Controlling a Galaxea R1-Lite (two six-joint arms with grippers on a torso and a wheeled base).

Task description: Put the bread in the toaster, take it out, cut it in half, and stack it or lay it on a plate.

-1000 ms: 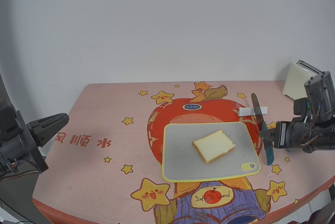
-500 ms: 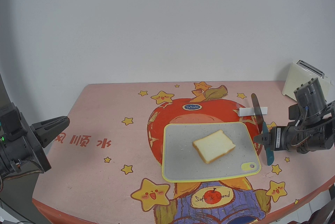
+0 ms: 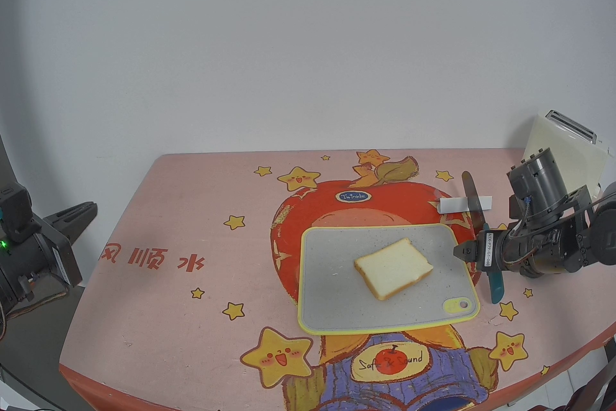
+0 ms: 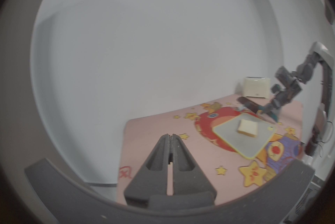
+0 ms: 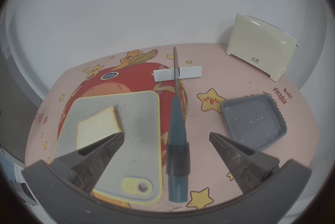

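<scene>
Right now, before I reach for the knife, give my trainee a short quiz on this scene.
1. True or false: the bread lies whole, not yet cut, on the cutting board.
2. Where is the knife? A. on the cutting board. B. on the table beside the cutting board. C. under the bread.
3. Fill in: the right gripper, close to the knife handle, has its fingers ____ (open or shut).

Key: 1 true; 2 B; 3 open.
</scene>
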